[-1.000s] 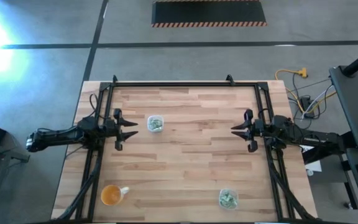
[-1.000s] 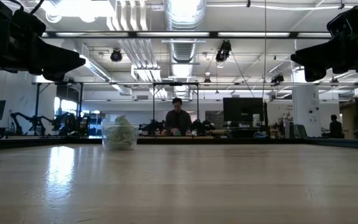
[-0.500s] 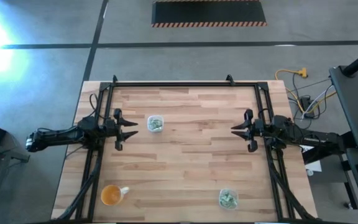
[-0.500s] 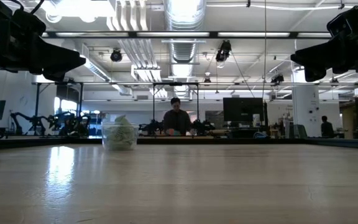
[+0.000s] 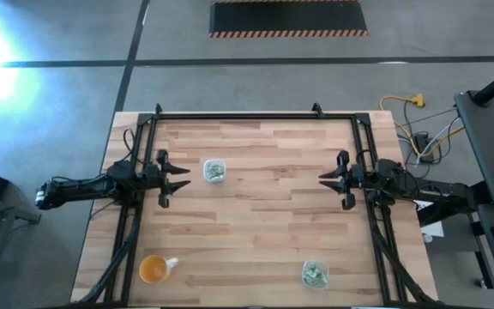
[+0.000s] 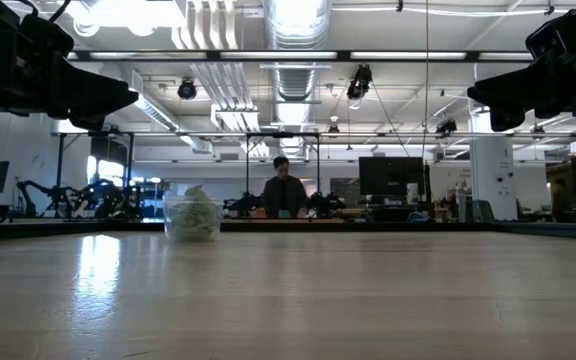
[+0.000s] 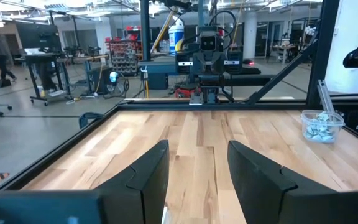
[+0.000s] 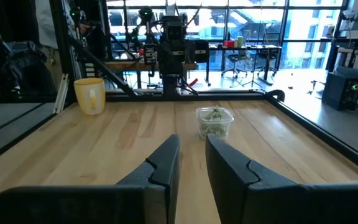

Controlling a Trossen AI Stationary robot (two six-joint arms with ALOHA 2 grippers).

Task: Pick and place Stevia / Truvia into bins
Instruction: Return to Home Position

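Note:
Two clear bins stand on the wooden table, both with pale green and white Stevia / Truvia packets inside. One bin is at the far left, just beside my left gripper. The other bin is at the near right. My left gripper hovers level at the table's left edge, open and with nothing in it. My right gripper hovers level at the right edge, with a narrow gap between its fingers and nothing between them.
An orange-tinted round cup stands at the near left corner. A black frame runs round the table's far and side edges. The bare middle of the table lies between the arms. A person sits in the room beyond.

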